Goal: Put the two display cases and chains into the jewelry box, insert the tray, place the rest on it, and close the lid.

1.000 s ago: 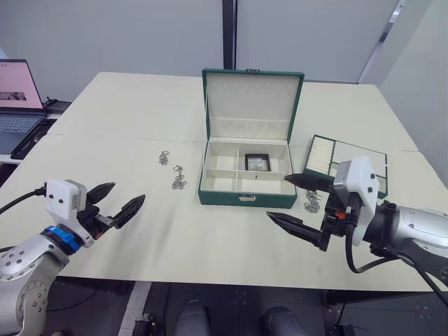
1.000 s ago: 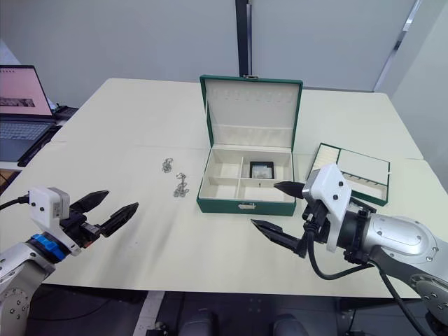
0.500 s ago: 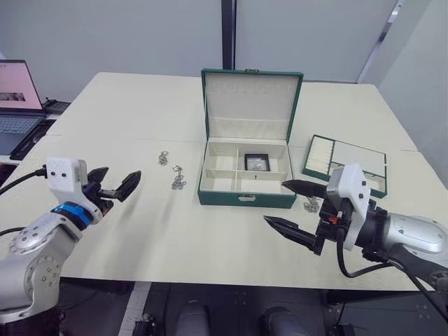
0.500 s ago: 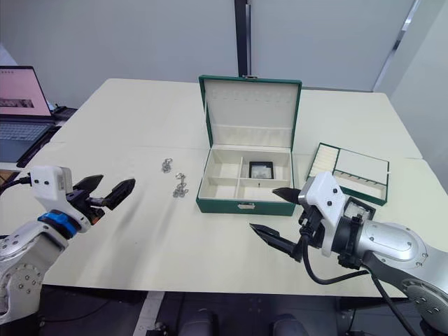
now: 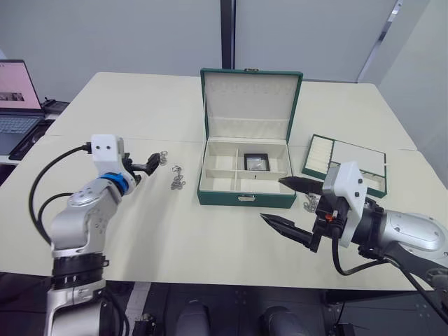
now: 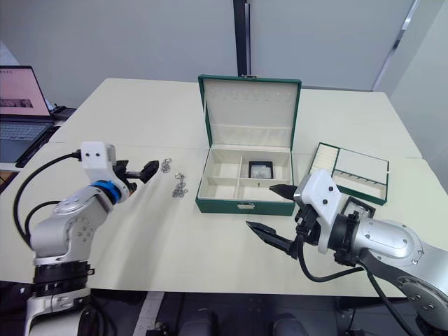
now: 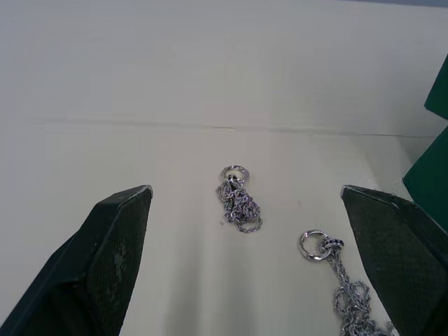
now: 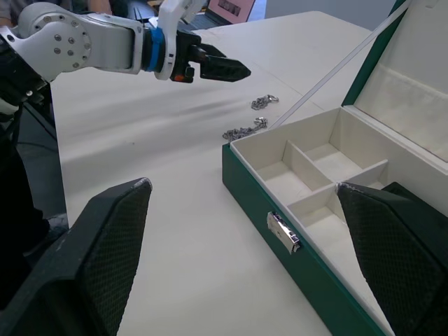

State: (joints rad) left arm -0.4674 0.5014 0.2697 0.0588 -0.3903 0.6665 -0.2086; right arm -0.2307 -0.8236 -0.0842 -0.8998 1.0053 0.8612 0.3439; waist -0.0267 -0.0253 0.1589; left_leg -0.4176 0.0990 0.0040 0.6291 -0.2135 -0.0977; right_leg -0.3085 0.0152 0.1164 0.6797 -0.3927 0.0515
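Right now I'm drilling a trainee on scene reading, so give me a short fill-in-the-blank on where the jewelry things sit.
1. The jewelry box has its lid standing ____.
2. Inside the box lies one ____ with a black frame.
3. The tray rests on the table on the box's ____ side.
4. The left gripper points at a chain, its jaws ____.

Missing words: open; display case; right; open

I find no legible text, label, brand or number. The laptop [image 5: 15,94] screen at my far left carries marks too small to read.
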